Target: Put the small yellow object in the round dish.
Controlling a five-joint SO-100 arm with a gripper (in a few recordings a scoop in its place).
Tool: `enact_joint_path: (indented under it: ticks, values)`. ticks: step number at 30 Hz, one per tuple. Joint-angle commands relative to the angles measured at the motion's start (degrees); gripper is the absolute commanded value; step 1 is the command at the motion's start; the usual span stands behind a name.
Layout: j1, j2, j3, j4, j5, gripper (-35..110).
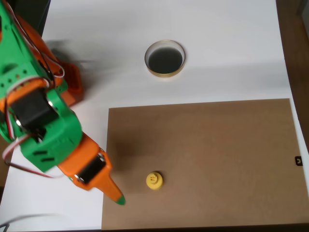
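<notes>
On the brown rectangular board that covers the lower part of the white table, seen from overhead, the small bright yellow plastic piece, a round disc with a narrower knob on top, sits upright near the board's lower left corner. It lies free, with nothing touching it. The small shallow round dish, pale cream at the rim and dark inside, stands on the bare white table above the board, well apart from the yellow piece, and its dark inside looks empty.

The green and orange arm reaches in from the left, and its gripper ends in a single visible orange finger with a green tip, pointing down and to the right. That tip rests near the yellow piece, to its left and slightly lower, without touching it. Whether the jaws stand wide or narrow I cannot tell, since only one finger shows from this angle; clearly nothing is held.

So the task appears barely begun: the approach is under way, while the grasp, the carry to the dish and the release are all left to do.
</notes>
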Motion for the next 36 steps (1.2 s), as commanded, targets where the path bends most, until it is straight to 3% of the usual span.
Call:
enact_joint_path:
  ticks: [1, 15, 36]
  values:
    - [-1.9, -3.5, -8.9, 1.7, 0.3, 24]
    - [-11.4, -16.6, -21.5, 7.1, 3.0, 25]
    - [-14.9, -25.9, -23.3, 4.4, 5.7, 24]
